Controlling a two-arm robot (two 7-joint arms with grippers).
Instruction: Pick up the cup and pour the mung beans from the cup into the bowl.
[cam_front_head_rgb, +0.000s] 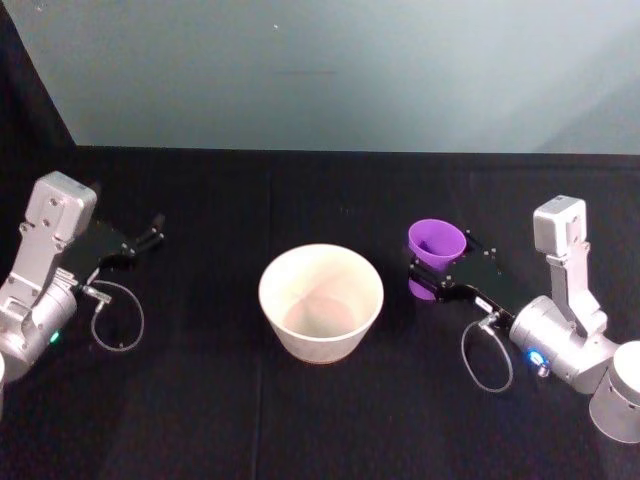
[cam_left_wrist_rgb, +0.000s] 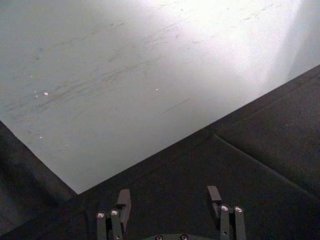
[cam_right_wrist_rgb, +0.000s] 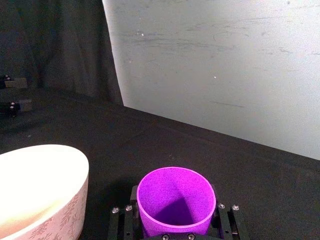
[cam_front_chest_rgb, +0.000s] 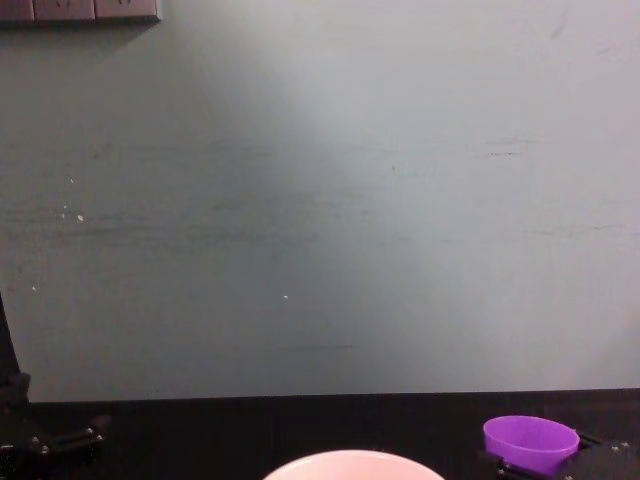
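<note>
A: Head view, lower right: right gripper (cam_front_head_rgb: 430, 280) clamped on small bright purple plastic cup (cam_front_head_rgb: 437, 243), right of wide round pale pinkish-white bowl (cam_front_head_rgb: 312, 345) at centre.
B: Mid-left, left gripper (cam_front_head_rgb: 152, 232). Left wrist view: jaws apart.
A: Chest view: cup upright, lower right.

The right claw (cam_right_wrist_rgb: 175, 222) clasps the cup (cam_right_wrist_rgb: 176, 202), its dark fingers (cam_right_wrist_rgb: 123, 220) pressed against opposite sides of the bright purple wall. The cup sits upright with its wide mouth open to the camera, showing smooth purple inside. Close beside it but not touching stands the bowl (cam_right_wrist_rgb: 60, 215), pale and glossy, with a faint floral pattern on its outer wall. Both are over a black-covered bench (cam_right_wrist_rgb: 150, 145). Behind them are a scuffed pale wall (cam_right_wrist_rgb: 225, 65) and a dark curtain (cam_right_wrist_rgb: 60, 45).
</note>
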